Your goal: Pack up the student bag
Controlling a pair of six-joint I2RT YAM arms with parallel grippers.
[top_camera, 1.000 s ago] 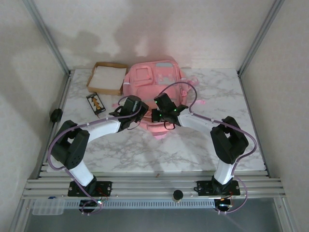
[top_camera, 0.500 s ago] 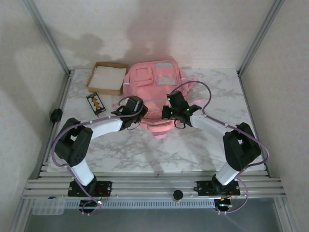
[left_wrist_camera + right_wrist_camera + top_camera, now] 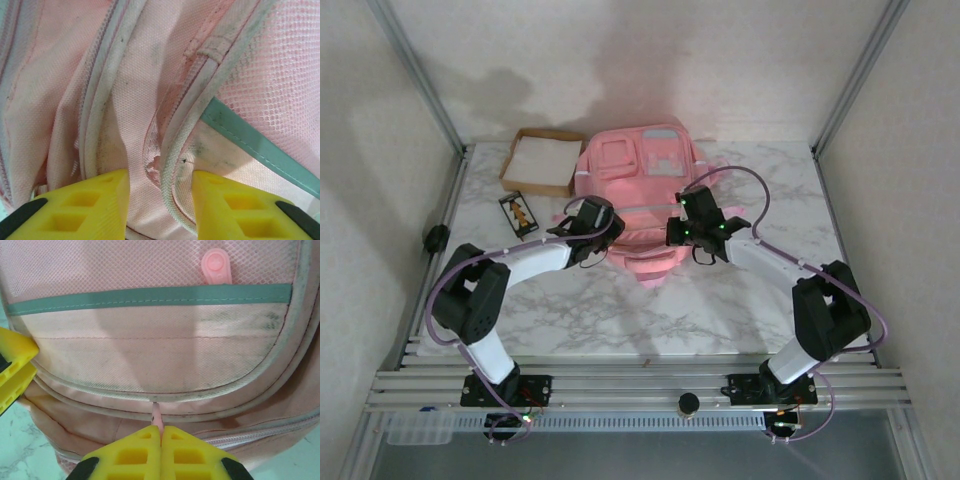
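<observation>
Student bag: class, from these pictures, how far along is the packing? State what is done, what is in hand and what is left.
Done: little. The student bag looks closed, with the cardboard box and small card beside it on the table. In hand: the right pincer is shut on a pink zip pull, and the left pincer is open around a fabric fold. Left: probably unzipping, loading, closing.

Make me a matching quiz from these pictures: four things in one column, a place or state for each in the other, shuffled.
1 left gripper
2 right gripper
3 cardboard box
4 student bag

A shut on a pink zip pull
B far left of the table
C open, astride a piped seam
D pink, far middle

Pairs: 1-C, 2-A, 3-B, 4-D
</observation>
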